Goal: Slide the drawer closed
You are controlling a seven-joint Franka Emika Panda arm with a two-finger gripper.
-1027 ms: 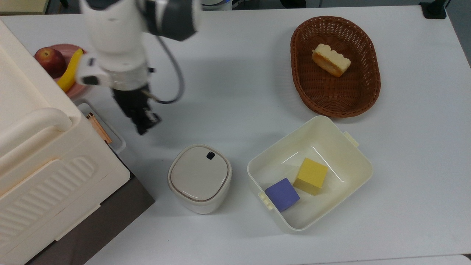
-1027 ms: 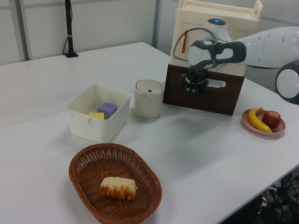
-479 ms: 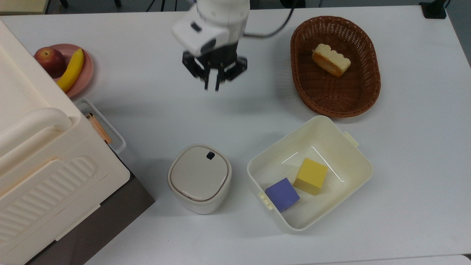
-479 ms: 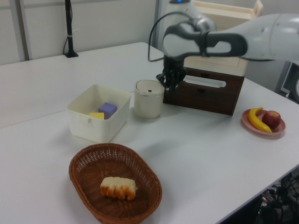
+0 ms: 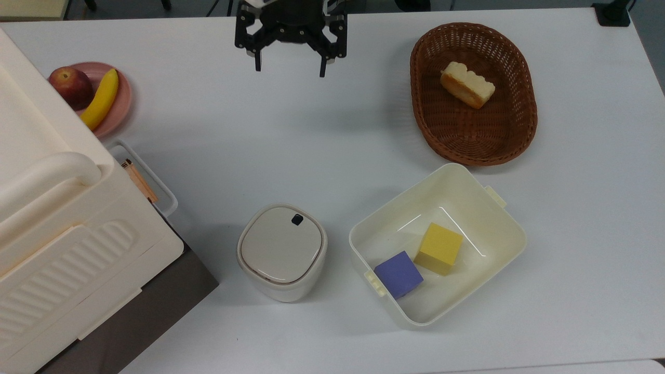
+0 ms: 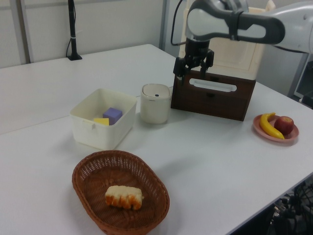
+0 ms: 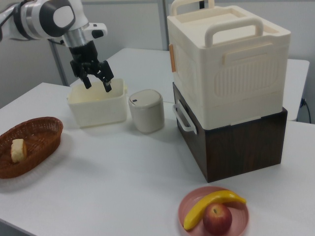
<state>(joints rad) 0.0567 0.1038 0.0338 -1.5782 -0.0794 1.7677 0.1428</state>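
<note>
High above the far edge of the table in the top view, the gripper hangs with its two fingers spread wide apart and nothing between them. A second ago it was down against the drawer front; half a second ago it was already lifted away over open tabletop; now it sits well apart from the drawer, so the push looks finished and the arm is pulling back. Taking the drawer as the landmark: its dark brown front panel appears flush with the dark cabinet beneath the cream storage box in the left and right views, and only the white loop handle stands proud of it, which I judge to mean the drawer is closed, or very nearly so. In the top view a thin sliver with a pencil-like stick shows behind the handle, so a last small gap cannot be ruled out. Just beside the drawer stands the lidded canister, beyond it the cream bin with a yellow and a purple cube, and farther off the wicker basket holding a piece of cake. On the drawer's other side sits a pink plate with a banana and an apple. No brand, label or readable writing shows anywhere.
</note>
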